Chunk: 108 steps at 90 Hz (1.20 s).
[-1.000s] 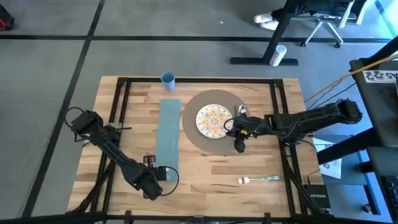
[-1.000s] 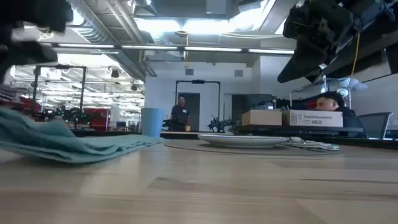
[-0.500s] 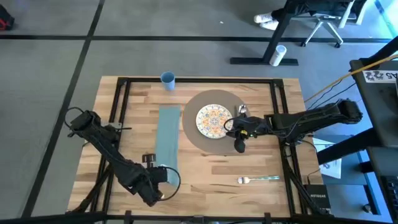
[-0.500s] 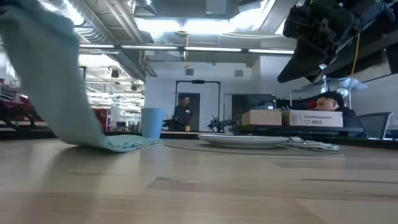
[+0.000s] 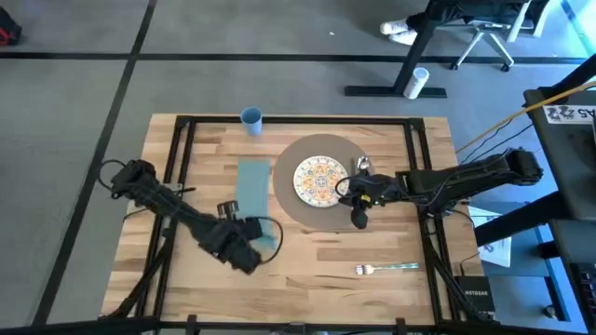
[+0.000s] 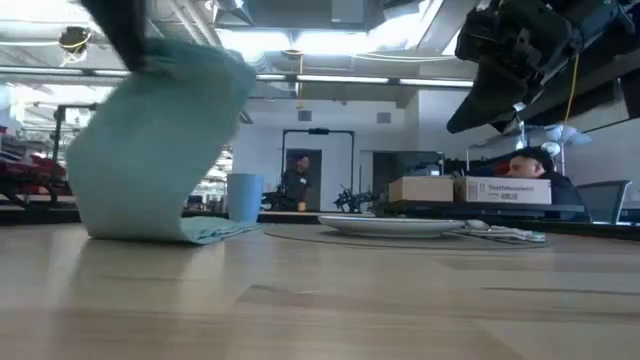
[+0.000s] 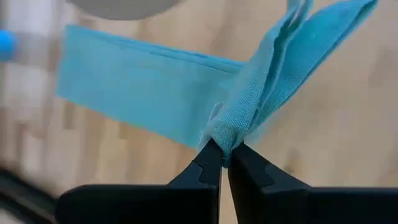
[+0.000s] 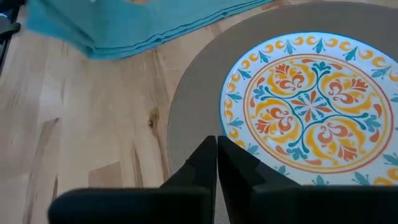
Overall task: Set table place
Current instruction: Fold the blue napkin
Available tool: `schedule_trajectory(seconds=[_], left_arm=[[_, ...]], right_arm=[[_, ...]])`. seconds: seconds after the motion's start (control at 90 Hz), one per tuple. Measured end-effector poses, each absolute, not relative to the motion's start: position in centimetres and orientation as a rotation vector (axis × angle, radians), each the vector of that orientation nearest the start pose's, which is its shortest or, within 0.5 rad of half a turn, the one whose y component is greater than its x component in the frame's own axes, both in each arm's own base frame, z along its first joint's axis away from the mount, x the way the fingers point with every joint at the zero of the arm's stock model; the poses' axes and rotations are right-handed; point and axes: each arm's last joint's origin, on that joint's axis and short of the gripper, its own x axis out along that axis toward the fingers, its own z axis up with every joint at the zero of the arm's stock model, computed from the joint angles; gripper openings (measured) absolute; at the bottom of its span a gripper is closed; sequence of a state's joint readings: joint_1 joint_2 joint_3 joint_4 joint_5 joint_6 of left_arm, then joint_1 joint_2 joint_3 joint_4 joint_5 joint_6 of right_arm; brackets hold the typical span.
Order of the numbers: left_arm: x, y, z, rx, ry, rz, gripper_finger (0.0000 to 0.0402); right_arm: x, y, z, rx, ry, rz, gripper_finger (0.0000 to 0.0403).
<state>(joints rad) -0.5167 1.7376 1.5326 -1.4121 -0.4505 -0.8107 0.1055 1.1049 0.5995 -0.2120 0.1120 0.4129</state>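
Placemat [image 5: 321,186], round, grey-brown, lying toward the far middle of the table [image 5: 307,270]: patterned plate [image 5: 321,180] already centred on it, a spoon [image 5: 362,165] at its right edge, a blue cup [image 5: 251,117] beyond its far-left side, while a fork [image 5: 386,269] lies well off toward the near right and looks yet to be placed. Teal napkin [image 5: 251,191], left of the placemat: near end lifted and pinched in the clamped left gripper [image 7: 222,155], so the fold or repositioning seems unfinished. Right gripper [image 8: 217,146], fingers together and empty, hovers over the placemat's near-right rim; the cup's contents cannot be made out.
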Motion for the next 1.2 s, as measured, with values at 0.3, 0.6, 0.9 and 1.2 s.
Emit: schedule_trajectory(seconds=[0.3, 0.6, 0.9, 1.2], left_arm=[[28.6, -8.8, 28.3, 0.158, 1.334, 0.744, 0.0], [29.4, -3.9, 27.3, 0.182, 1.384, 0.857, 0.0], [30.1, -0.9, 24.6, 0.146, 1.377, 0.885, 0.0], [29.6, 1.4, 22.7, 0.123, 1.405, 0.948, 0.0]], right_arm=[[21.6, 2.0, 20.9, 0.316, 0.713, -0.155, 0.0], [21.5, 2.0, 20.8, 0.313, 0.727, -0.158, 0.0], [21.5, 2.0, 20.7, 0.317, 0.733, -0.15, 0.0], [21.5, 2.0, 20.7, 0.32, 0.734, -0.142, 0.0]])
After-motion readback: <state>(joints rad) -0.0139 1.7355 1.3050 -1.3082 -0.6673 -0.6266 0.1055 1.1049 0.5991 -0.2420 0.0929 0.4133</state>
